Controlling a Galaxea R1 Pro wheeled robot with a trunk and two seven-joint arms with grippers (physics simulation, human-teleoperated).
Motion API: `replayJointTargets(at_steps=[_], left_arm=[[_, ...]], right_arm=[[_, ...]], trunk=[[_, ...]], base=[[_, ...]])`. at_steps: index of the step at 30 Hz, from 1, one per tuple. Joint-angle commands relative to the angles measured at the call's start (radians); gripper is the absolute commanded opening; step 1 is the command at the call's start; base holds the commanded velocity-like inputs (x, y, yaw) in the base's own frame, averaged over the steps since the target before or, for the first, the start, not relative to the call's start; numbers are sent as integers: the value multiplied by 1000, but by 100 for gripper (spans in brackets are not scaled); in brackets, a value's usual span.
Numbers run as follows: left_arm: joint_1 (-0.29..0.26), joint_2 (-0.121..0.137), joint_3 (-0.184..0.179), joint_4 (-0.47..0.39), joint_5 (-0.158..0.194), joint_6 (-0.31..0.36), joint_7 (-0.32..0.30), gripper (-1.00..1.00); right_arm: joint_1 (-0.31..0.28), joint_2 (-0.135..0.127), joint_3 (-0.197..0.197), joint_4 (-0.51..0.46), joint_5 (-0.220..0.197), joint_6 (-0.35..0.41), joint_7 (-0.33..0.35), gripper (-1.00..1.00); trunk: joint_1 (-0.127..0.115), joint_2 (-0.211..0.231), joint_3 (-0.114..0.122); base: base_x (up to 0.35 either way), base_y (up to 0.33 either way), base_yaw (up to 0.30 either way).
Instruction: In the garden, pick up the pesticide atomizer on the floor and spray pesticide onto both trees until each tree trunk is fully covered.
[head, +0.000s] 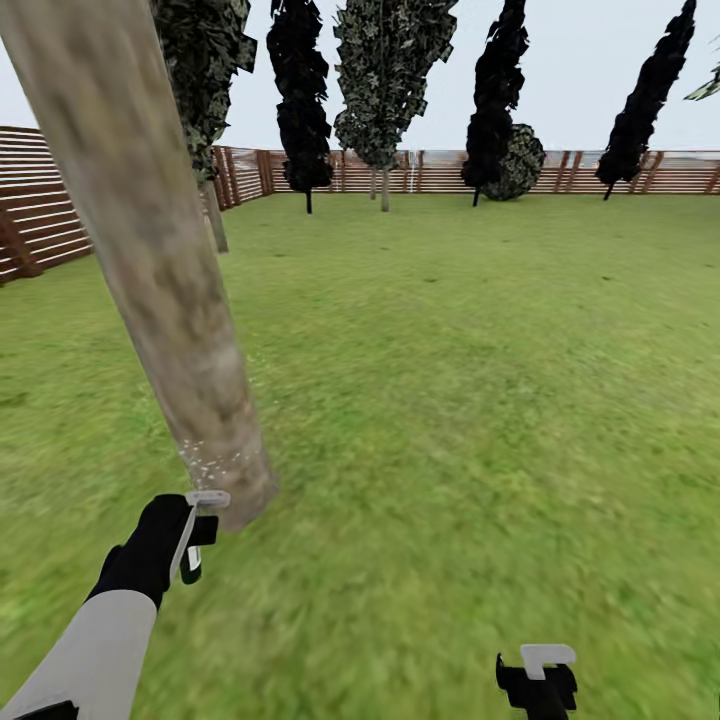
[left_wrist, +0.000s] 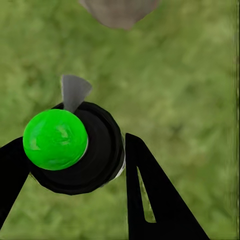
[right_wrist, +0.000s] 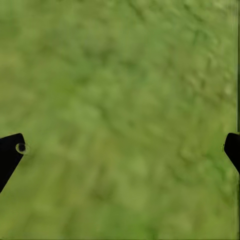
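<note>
Tree trunk (head: 150, 250) ahead-left; seemingly open lawn (head: 480, 400) rightward.

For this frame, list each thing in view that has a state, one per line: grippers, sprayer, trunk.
left gripper: shut on the pesticide atomizer
pesticide atomizer: held off the lawn, beside the trunk's base
right gripper: open, nothing between its fingers, over grass
tree trunk: white specks near its base only, bare higher up

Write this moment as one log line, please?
left gripper: shut on atomizer | nozzle toward tree trunk base, white specks there | right gripper: open, over lawn
</note>
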Motion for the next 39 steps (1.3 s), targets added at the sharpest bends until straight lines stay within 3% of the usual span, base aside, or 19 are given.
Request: replayJointTargets(at_steps=[1,19,26,31,39], left_arm=[[0,-1,2,-2,-7,4,-6,-100],[0,0,3,-9,-7,4,-6,-100],[-1,4,4,-9,-9,5,-6,-100],[2,17,31,3,-14,4,-7,-100],[15,18,30,4,-13,3,-7,-100]], right_arm=[[-1,0,-7,0,11,-2,-4,100],[-1,0,-8,-1,11,-2,-4,100],[-1,0,-7,0,11,-2,-4,100],[-1,1,-7,0,11,-2,-4,100],[-1,1,-8,0,11,-2,-4,100]], trunk=[[0,0,-1],[0,0,-1],[0,0,-1],[0,0,-1],[0,0,-1]], base=[[106,-260,10],[17,-271,6],[0,-272,236],[0,-272,276],[7,-272,148]])
